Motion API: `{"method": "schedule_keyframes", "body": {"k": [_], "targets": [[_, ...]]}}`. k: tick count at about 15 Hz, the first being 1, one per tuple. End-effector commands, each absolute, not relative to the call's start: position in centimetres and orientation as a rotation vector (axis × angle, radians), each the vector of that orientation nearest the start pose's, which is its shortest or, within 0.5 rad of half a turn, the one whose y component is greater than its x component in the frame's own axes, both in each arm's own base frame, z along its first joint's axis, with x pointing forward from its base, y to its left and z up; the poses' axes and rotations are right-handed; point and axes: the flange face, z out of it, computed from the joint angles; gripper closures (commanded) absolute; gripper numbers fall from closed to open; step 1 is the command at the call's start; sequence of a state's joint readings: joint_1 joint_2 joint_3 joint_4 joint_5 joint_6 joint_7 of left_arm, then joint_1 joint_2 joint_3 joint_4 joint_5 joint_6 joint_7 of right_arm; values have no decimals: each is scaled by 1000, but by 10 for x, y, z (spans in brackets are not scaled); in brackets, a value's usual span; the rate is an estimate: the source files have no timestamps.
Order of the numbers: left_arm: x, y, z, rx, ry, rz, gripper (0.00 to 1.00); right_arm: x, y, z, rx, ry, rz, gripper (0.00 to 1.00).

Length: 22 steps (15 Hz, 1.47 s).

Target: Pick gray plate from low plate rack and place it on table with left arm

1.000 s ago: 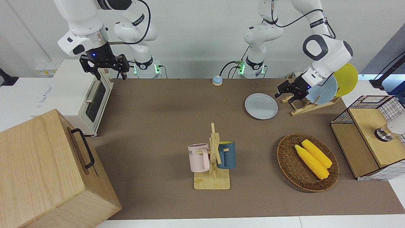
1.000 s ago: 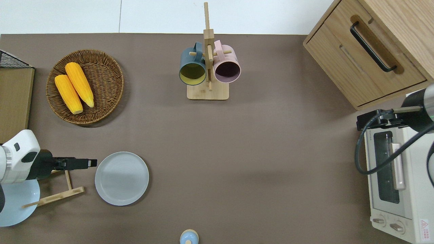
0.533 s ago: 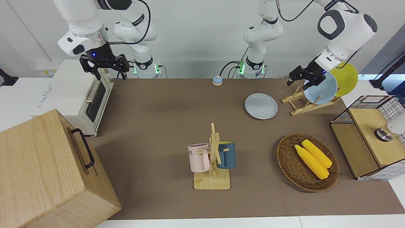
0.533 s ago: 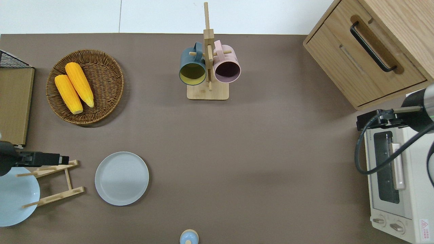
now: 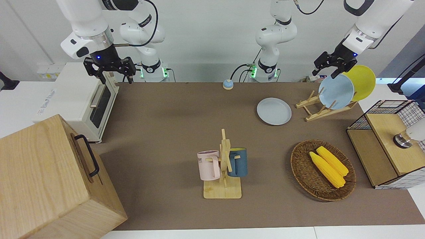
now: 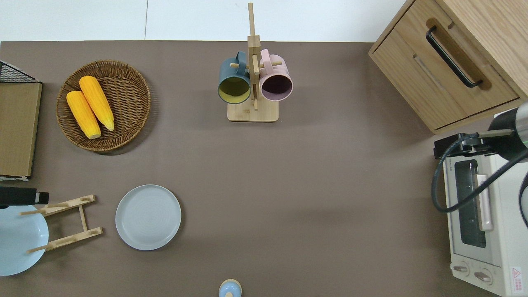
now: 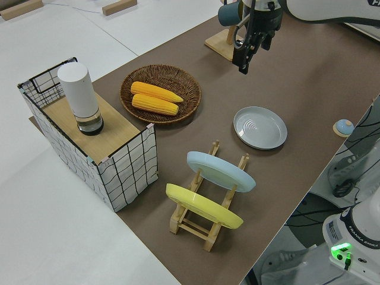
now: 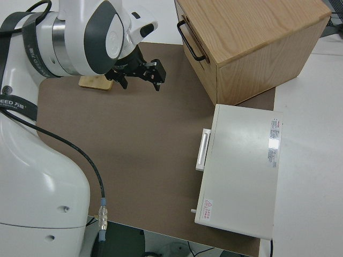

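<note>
The gray plate (image 5: 274,111) (image 6: 148,217) (image 7: 260,127) lies flat on the brown table (image 5: 172,132), beside the low plate rack (image 5: 318,109) (image 6: 66,222) and toward the table's middle from it. The rack (image 7: 208,222) holds a light blue plate (image 5: 336,92) and a yellow plate (image 5: 363,82) on edge. My left gripper (image 5: 333,65) (image 6: 41,196) (image 7: 250,52) hangs high over the rack's end, open and empty, well clear of the gray plate. My right gripper (image 5: 111,71) (image 8: 142,76) is parked, open and empty.
A wicker basket (image 5: 302,172) with two corn cobs and a wire crate (image 5: 411,109) stand at the left arm's end. A mug stand (image 5: 224,166) with two mugs is mid-table. A toaster oven (image 5: 83,99) and a wooden drawer box (image 5: 49,179) fill the right arm's end. A small blue bell (image 5: 227,84) sits near the robots.
My left gripper has risen from just beside the gray plate and drawn back over the rack toward its own end of the table, empty. The plate has stayed put.
</note>
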<state>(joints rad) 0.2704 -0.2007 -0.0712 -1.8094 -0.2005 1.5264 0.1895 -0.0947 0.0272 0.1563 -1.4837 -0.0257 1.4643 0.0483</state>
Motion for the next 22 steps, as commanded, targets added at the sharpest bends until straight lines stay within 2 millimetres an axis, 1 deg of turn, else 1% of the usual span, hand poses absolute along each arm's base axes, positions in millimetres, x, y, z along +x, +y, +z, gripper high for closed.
{"method": "schedule_keyframes", "body": {"k": [1, 2, 5, 9, 12, 14, 17, 18, 19, 22], "targets": [[476, 67, 657, -3251, -110, 74, 5, 551, 31, 644, -3162, -14, 63, 17], [475, 68, 662, -3222, -125, 63, 5, 551, 31, 644, -3162, -14, 66, 17], [476, 60, 663, -3120, -93, 83, 2, 551, 31, 644, -3162, -14, 66, 17], [477, 58, 656, -3115, -80, 110, 2, 551, 31, 644, -3162, -14, 66, 17], [480, 41, 656, -3077, -22, 110, 2, 551, 31, 644, -3162, -14, 63, 17], [481, 45, 655, -3076, -5, 110, 2, 551, 31, 644, -3162, -14, 63, 17], [483, 31, 654, -3105, 79, 112, 2, 551, 31, 644, -3162, -14, 63, 17], [483, 40, 654, -3125, 70, 110, 2, 551, 31, 644, -3162, -14, 63, 17], [483, 42, 653, -3135, 69, 110, 2, 551, 31, 644, -3162, -14, 63, 17], [480, 42, 657, -3139, 96, 98, 0, 551, 31, 644, -3162, -14, 66, 17]]}}
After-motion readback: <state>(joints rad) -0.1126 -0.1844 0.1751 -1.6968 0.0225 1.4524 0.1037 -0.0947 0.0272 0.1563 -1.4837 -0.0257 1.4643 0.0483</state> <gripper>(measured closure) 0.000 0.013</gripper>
